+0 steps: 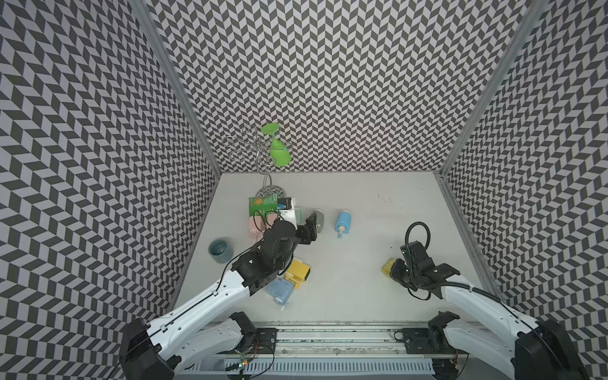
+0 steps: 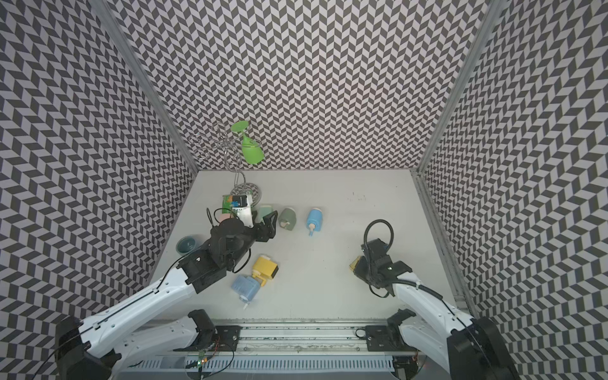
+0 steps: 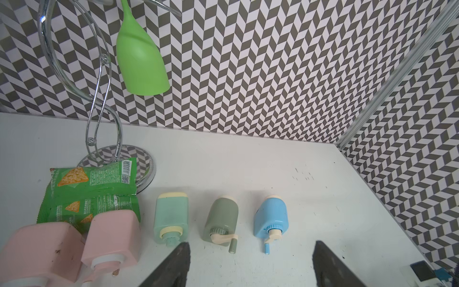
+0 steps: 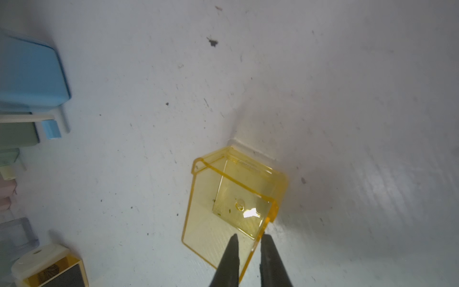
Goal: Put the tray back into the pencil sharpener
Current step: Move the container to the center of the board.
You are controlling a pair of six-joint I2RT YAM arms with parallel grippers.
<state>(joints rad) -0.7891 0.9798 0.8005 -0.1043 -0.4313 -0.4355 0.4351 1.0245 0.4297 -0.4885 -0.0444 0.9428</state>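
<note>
Tray [image 4: 206, 218] of clear yellow plastic lies on the white table [image 1: 345, 296] on the robot's right side, its open side facing the wrist camera. The right gripper [image 4: 250, 237] stands at its rim with its jaws narrow. One finger is inside the tray and one outside, and the thin side wall is pinched between them.

The yellow sharpener [image 1: 298, 270] lies well apart from the tray, toward the left arm, with a dark face turned toward the tray. A pale blue sharpener [image 1: 279, 289] lies just beside it.

The left gripper [image 3: 252, 244] is spread wide and holds nothing, near a grey-green sharpener [image 3: 221, 218]. That one lies in a row with a mint sharpener [image 3: 170, 218], a blue sharpener [image 3: 272, 216] and a pink sharpener [image 3: 111, 236]. A green snack bag [image 3: 94, 188] lies behind the row.
</note>
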